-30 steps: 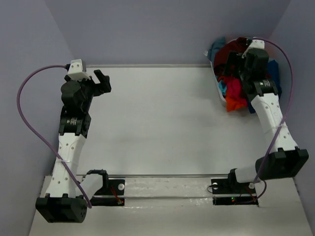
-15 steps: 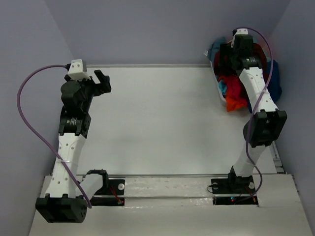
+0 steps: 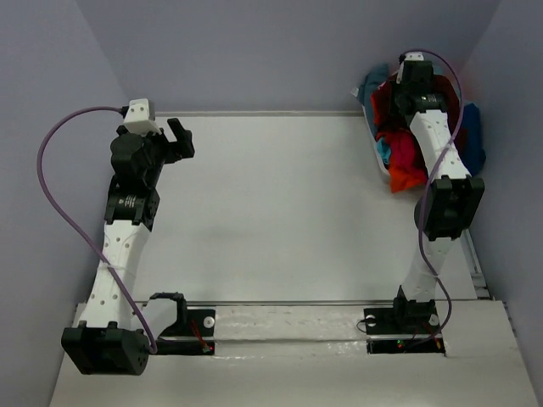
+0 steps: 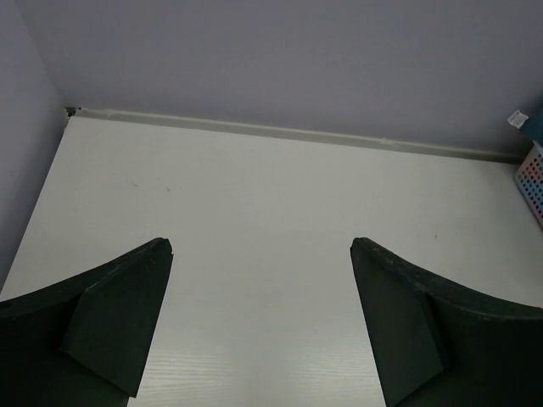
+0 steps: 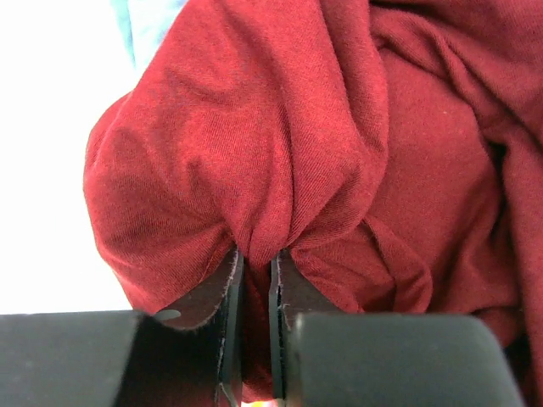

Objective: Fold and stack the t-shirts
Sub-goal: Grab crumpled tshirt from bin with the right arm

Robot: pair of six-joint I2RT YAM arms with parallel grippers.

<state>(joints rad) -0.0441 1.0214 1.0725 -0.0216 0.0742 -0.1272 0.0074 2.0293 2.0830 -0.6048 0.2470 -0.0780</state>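
No readable text, label, brand or number is seen in any view. Nothing legible is found on cloth or hardware.

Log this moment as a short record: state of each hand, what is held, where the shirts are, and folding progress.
left hand: open, empty, above the table
right hand: shut on a fold of the maroon shirt
shirts: a bunched pile in the basket at the table's far right corner
colours seen: maroon, red, teal, blue
folding: not begun, no shirt laid out on the table
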